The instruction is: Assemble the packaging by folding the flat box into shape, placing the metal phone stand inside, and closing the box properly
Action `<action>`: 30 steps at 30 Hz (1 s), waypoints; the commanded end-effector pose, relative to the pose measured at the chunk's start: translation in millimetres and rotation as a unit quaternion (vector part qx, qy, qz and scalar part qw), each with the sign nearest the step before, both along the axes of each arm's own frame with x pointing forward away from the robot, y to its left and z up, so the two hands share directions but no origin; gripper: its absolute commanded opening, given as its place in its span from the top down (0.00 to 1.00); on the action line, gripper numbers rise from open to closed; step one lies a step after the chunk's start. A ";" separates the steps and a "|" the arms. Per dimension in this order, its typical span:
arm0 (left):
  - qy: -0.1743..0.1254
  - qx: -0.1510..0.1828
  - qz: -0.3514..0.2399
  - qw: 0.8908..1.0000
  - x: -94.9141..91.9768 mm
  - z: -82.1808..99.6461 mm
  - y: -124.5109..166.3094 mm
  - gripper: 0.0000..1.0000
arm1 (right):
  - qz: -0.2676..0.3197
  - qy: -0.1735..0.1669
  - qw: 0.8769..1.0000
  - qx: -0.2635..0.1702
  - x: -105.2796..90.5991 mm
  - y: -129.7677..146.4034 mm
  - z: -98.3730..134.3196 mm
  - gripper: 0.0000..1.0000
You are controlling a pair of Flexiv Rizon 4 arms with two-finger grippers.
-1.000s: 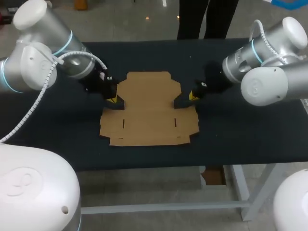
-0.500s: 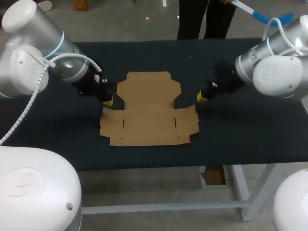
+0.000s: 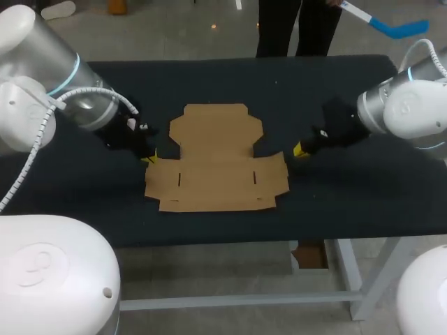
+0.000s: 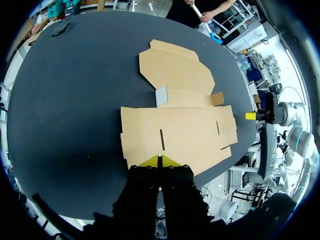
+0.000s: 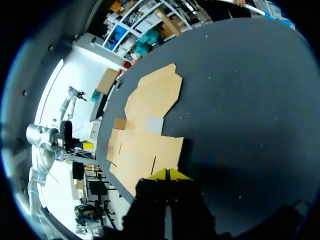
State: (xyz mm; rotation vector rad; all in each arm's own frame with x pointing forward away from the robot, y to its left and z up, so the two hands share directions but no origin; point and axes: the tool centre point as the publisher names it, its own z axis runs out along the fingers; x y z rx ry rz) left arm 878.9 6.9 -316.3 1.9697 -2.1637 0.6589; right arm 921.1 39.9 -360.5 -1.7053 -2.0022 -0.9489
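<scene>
The flat brown cardboard box (image 3: 216, 164) lies unfolded in the middle of the dark table, its rounded lid flap toward the far side. My left gripper (image 3: 148, 158) is shut and empty, just off the cardboard's left edge. My right gripper (image 3: 299, 149) is shut and empty, a little right of the right edge. In the left wrist view the shut yellow tips (image 4: 160, 161) sit at the near edge of the cardboard (image 4: 177, 125), with my other gripper (image 4: 251, 116) beyond it. In the right wrist view the shut tips (image 5: 169, 174) are beside the cardboard (image 5: 145, 135). No phone stand is in view.
The dark tabletop (image 3: 349, 195) spreads bare around the cardboard on all sides. Its front edge runs a short way below the box's near flap.
Both grippers have drawn back outward from the notches beside the lid flap, the left one to the left and the right one to the right. The cardboard has stayed flat in place.
</scene>
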 end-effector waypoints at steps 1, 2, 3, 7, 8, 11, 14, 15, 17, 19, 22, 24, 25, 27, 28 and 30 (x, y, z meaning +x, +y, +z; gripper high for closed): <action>-0.007 -0.003 0.005 1.000 -13.0 3.2 7.5 1.00 | 0.001 0.000 1.000 0.005 -7.4 -4.9 4.0 1.00; -0.008 -0.004 0.007 1.000 -15.2 3.7 8.9 1.00 | 0.001 0.001 1.000 0.007 -7.9 -5.0 4.0 1.00; -0.008 -0.005 0.009 1.000 -17.2 4.1 10.5 1.00 | 0.001 0.002 1.000 0.007 -8.2 -5.0 4.2 1.00; -0.005 -0.016 0.019 1.000 -27.2 8.4 18.6 1.00 | 0.004 0.005 1.000 0.006 -9.3 -3.6 9.8 1.00; -0.005 -0.017 0.020 1.000 -29.6 9.9 20.3 1.00 | 0.004 0.005 1.000 0.006 -10.1 -3.4 11.9 1.00; -0.006 -0.020 0.025 0.999 -38.2 13.1 22.8 1.00 | 0.006 0.001 1.000 0.010 -14.3 -1.3 15.3 1.00; -0.007 -0.026 0.029 0.999 -46.3 13.8 24.0 1.00 | 0.008 -0.003 1.000 0.015 -21.5 3.0 16.3 1.00; -0.008 -0.028 0.029 0.999 -48.3 13.6 24.5 1.00 | 0.008 -0.003 1.000 0.015 -24.6 4.7 15.6 1.00; -0.007 -0.032 0.033 0.999 -51.7 11.8 25.4 1.00 | 0.010 -0.003 1.000 0.020 -29.8 5.9 13.0 1.00; -0.002 -0.040 0.035 0.999 -54.4 10.4 27.3 1.00 | 0.007 -0.002 1.000 0.026 -38.4 6.7 10.3 1.00; -0.001 -0.041 0.036 0.999 -61.0 9.0 28.0 1.00 | 0.003 -0.003 0.999 0.033 -48.0 3.5 6.2 1.00; 0.000 -0.043 0.037 0.998 -65.6 6.5 27.6 1.00 | 0.003 -0.003 0.999 0.035 -54.1 3.1 3.1 1.00; 0.001 -0.044 0.039 0.998 -67.4 4.7 27.4 1.00 | 0.003 -0.002 0.999 0.036 -56.7 3.3 1.3 1.00; 0.004 -0.046 0.039 0.998 -70.8 0.1 26.9 1.00 | 0.003 -0.001 0.999 0.036 -61.8 2.8 -1.9 1.00; 0.005 -0.050 0.038 0.998 -72.9 -2.2 26.7 1.00 | 0.002 0.000 0.999 0.037 -64.4 2.2 -3.5 1.00; 0.007 -0.052 0.038 0.998 -76.1 -7.0 26.0 1.00 | 0.002 0.002 0.999 0.039 -68.9 0.4 -7.1 1.00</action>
